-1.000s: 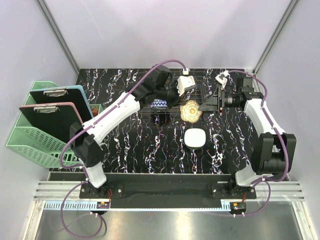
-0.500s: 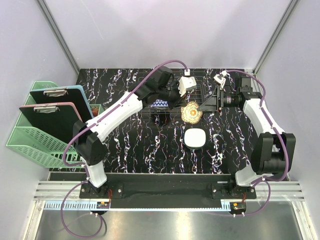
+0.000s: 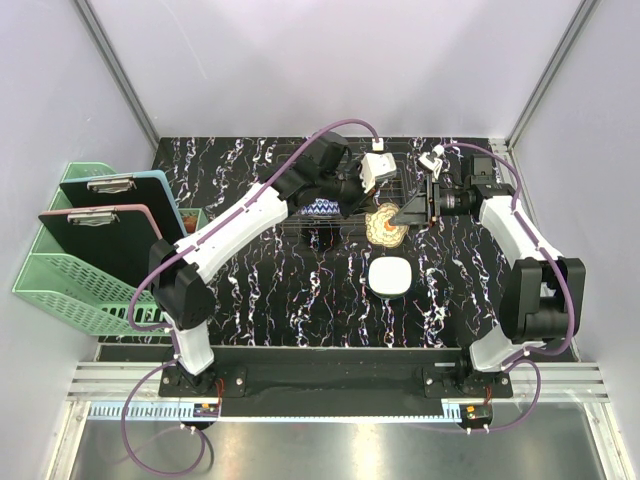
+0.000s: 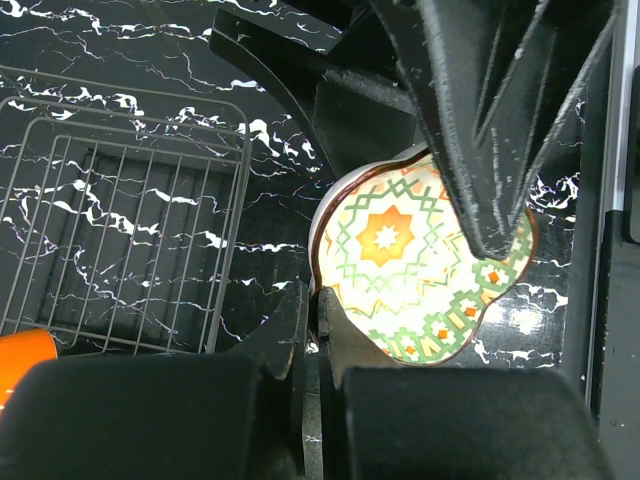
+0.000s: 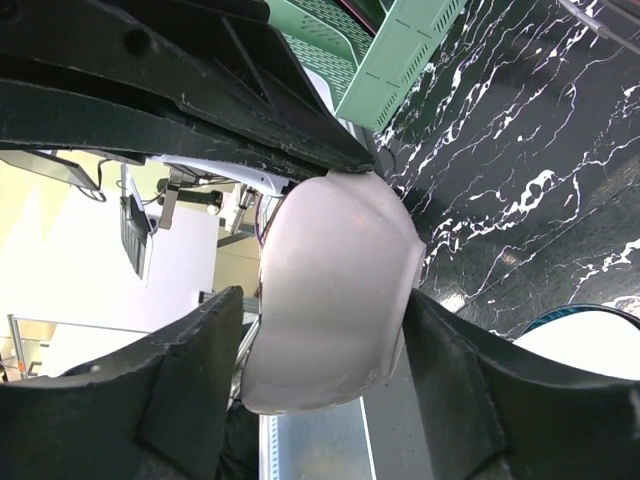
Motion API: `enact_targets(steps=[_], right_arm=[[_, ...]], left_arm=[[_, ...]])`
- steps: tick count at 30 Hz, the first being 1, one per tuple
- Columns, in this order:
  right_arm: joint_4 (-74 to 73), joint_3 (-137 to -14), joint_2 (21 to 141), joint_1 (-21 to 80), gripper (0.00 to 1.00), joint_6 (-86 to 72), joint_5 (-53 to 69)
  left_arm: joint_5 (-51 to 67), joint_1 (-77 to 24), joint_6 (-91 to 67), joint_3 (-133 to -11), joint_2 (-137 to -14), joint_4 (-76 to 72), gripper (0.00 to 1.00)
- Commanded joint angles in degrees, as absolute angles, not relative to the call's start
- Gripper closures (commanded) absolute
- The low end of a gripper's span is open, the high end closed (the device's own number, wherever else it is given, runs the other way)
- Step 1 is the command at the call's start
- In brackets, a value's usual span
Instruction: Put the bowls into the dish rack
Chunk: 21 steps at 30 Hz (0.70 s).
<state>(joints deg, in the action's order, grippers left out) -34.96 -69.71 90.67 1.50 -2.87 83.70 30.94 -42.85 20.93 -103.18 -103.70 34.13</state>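
Right fingers (image 5: pixel 190 380) straddle one floral bowl (image 4: pixel 400 255), close against both sides; gripped or not, cannot tell. Left gripper (image 4: pixel 314 310) pinched closed, on its rim. Bowl lies outside the one dish rack (image 4: pixel 130 210), near its end. Four bowls counted: floral bowl; white bowl (image 3: pixel 392 275) on table; blue-patterned bowl (image 3: pixel 318 208) in rack; orange bowl (image 4: pixel 18 352) at rack's edge.

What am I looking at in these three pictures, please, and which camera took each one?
Two robot arms stand at a black marbled table. One picture looks down from above; the other two come from cameras on each wrist. On it lie a wire dish rack and a white bowl; a green basket stands at the left. The left arm's fingers pinch the rim of a floral bowl; the right arm's fingers stand either side of it, though whether they grip yet is unclear.
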Motion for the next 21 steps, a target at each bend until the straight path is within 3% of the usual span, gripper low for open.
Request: enact_targets(steps=[1, 5, 10, 16, 21], right_arm=[[-33.7, -69.5, 89.5, 1.9, 0.31, -2.5, 86.0], [-33.7, -69.3, 89.3, 1.9, 0.44, -2.4, 87.1], [-33.6, -69.2, 89.3, 1.9, 0.68, -2.4, 87.4], [-33.6, -69.1, 89.2, 1.8, 0.84, -2.4, 87.1], [-33.3, -69.0, 89.2, 1.8, 0.91, -2.4, 86.1]], left_arm=[[32.8, -43.0, 20.4, -105.0, -103.1, 30.3, 1.00], [32.6, -43.0, 20.8, -104.4, -102.9, 30.3, 1.00], [32.0, -43.0, 21.0, -103.8, -102.9, 30.3, 1.00], [31.8, -43.1, 21.0, -103.3, -103.0, 30.1, 1.00], [31.6, -43.1, 20.9, -102.9, -103.0, 30.1, 1.00]])
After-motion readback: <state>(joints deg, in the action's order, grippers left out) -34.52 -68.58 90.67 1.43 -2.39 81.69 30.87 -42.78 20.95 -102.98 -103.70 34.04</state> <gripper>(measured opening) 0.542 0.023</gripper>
